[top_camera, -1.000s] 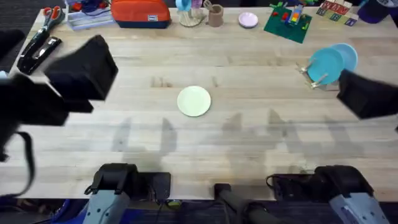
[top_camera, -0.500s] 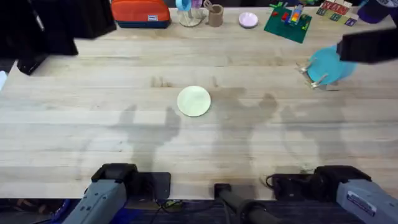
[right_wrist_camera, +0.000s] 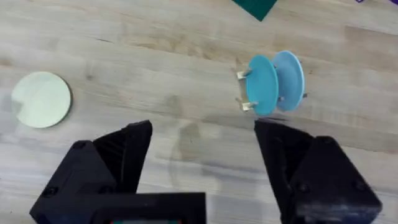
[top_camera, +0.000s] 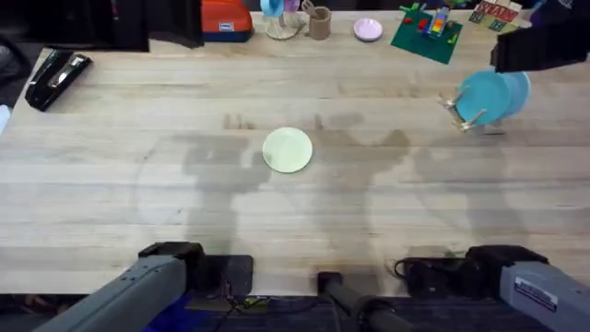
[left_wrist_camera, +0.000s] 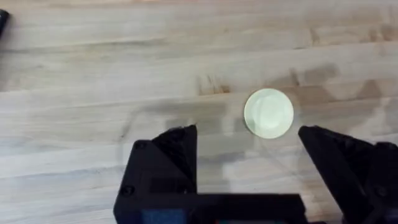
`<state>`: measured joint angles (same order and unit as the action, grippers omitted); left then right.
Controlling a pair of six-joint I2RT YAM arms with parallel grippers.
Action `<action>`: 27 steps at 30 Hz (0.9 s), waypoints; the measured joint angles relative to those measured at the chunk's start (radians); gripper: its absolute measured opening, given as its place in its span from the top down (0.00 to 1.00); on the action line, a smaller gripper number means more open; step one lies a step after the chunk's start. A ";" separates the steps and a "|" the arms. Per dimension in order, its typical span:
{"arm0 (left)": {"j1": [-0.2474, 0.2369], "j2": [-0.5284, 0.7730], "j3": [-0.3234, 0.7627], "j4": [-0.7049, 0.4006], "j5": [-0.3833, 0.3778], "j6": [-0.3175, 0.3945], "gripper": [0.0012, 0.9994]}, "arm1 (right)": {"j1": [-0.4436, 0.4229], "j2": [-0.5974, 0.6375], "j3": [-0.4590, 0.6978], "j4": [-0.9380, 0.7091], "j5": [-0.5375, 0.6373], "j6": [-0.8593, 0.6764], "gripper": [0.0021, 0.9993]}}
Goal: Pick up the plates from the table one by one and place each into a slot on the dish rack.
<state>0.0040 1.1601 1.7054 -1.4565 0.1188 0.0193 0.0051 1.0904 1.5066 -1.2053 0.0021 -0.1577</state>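
Note:
A pale cream-yellow plate [top_camera: 288, 149] lies flat near the middle of the wooden table [top_camera: 184, 221]. At the right, the dish rack [top_camera: 467, 116] holds a teal plate [top_camera: 484, 96] and a light blue plate [top_camera: 514, 86] standing on edge in its slots. My left arm [top_camera: 129, 20] is a dark blur at the far left corner. Its gripper [left_wrist_camera: 247, 134] is open and empty, high above the table. My right arm [top_camera: 539, 46] hangs beyond the rack. Its gripper [right_wrist_camera: 204, 130] is open and empty, high over the table.
A black stapler [top_camera: 55, 77] lies at the far left. Along the far edge are an orange pouch [top_camera: 226, 18], a brown cup [top_camera: 319, 22], a small pinkish-white dish [top_camera: 368, 29] and a green baseplate with toy bricks [top_camera: 426, 35]. Bare wood surrounds the cream plate.
Both arms have swung away toward the table's far side, the left from the left edge to the far left corner, the right from beside the rack to beyond it. The plates have not moved.

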 joint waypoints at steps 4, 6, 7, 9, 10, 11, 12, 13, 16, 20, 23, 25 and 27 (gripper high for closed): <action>0.000 0.039 0.000 -0.007 -0.003 0.000 0.01 | 0.000 0.000 0.000 0.000 0.000 0.000 0.01; 0.000 0.051 0.000 -0.006 -0.003 0.000 0.01 | 0.000 0.000 0.000 0.000 0.000 0.000 0.01; 0.000 0.056 0.000 -0.007 -0.003 0.000 0.01 | 0.000 0.000 0.000 0.000 0.000 0.000 0.01; 0.000 0.061 0.000 -0.006 -0.003 0.000 0.01 | 0.000 0.000 0.000 0.000 0.000 0.000 0.01; 0.000 0.062 0.000 -0.006 -0.003 0.000 0.01 | 0.000 0.000 0.000 0.000 0.000 0.000 0.01; 0.000 0.063 0.000 -0.006 -0.003 0.000 0.01 | 0.000 0.000 0.000 0.000 0.000 0.000 0.01; 0.000 0.063 0.000 -0.006 -0.003 0.000 0.01 | 0.000 0.000 0.000 0.000 0.000 0.000 0.01; 0.000 0.063 0.000 -0.006 -0.003 0.000 0.01 | 0.000 0.000 0.000 0.000 0.000 0.000 0.01; 0.000 0.063 0.000 -0.006 -0.003 0.000 0.02 | 0.000 0.000 0.000 0.000 0.000 0.000 0.01; 0.000 0.063 0.000 -0.006 -0.003 0.000 0.57 | 0.000 0.000 0.000 0.000 0.000 0.000 0.01; 0.000 0.063 0.000 -0.007 -0.003 0.004 0.93 | 0.000 0.000 0.000 0.000 0.000 0.000 0.01; 0.000 0.063 0.000 -0.007 -0.003 0.004 0.96 | 0.000 0.000 0.000 0.000 0.000 0.000 0.01; 0.000 0.063 0.000 -0.017 -0.001 0.003 0.96 | 0.000 0.000 0.000 0.000 0.000 0.000 0.01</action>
<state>0.0040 1.2232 1.7058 -1.4733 0.1174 0.0227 0.0051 1.0904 1.5066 -1.2057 0.0021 -0.1577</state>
